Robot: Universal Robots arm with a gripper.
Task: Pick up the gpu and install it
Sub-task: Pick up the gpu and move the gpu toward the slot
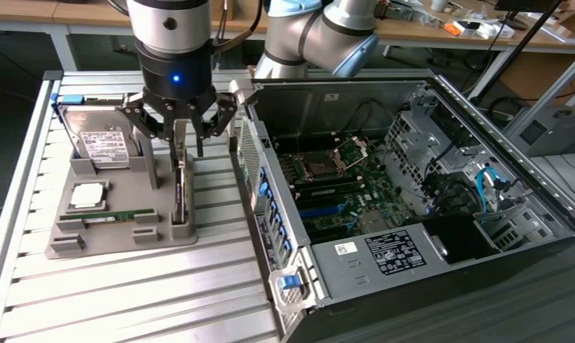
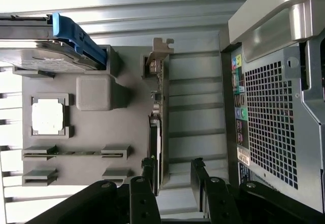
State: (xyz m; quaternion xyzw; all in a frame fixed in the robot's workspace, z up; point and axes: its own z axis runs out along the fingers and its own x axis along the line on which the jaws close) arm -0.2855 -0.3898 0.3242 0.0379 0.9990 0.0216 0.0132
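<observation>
Gray moulded holder (image 1: 116,243) on slatted metal counter (image 1: 135,300). It carries a hard drive (image 1: 101,139) propped up at the far end, a processor chip (image 1: 87,194) flat in a square pocket, and a memory stick (image 1: 121,214) just in front of the chip. Open computer case (image 1: 326,107) lies just beside the holder on the exterior view's right, motherboard (image 1: 340,204) exposed, blue cables (image 1: 489,187) inside.
</observation>
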